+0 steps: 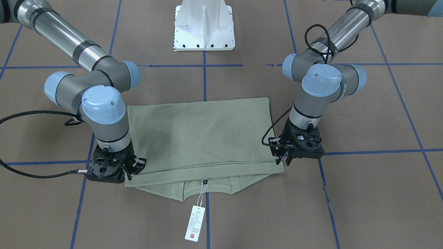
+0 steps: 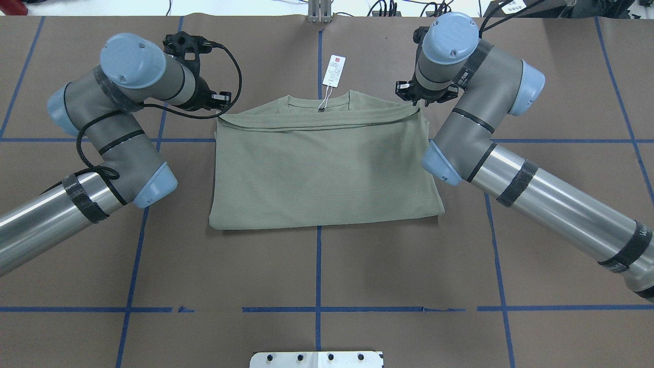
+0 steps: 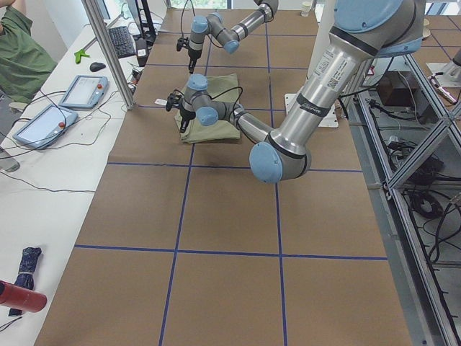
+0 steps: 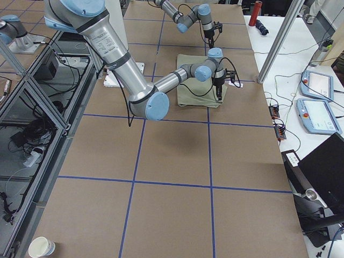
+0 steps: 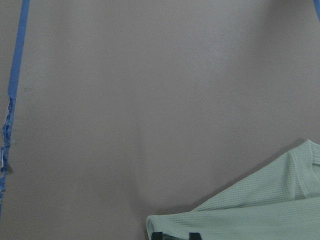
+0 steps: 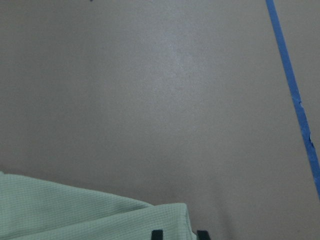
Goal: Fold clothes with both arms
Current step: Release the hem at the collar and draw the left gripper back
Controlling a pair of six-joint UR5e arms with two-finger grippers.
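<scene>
I see green shirt (image 1: 200, 138) folded over, flat on table (image 1: 363, 193), neckline and hang tag (image 1: 195, 223) on side away from robot. Left gripper (image 1: 283, 160) open narrow, still opening at upper layer corner; right gripper (image 1: 134, 173) opening at opposite corner same way

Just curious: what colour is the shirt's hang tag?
White hang tag with a red patch; front-facing view shows it best.

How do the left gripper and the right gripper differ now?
The left gripper stands at the shirt's collar-side corner on the robot's left; the right gripper at the opposite one. The right gripper's braided cable sweeps sideways; the left gripper's thin cable loops up. Both are black and point down.
</scene>
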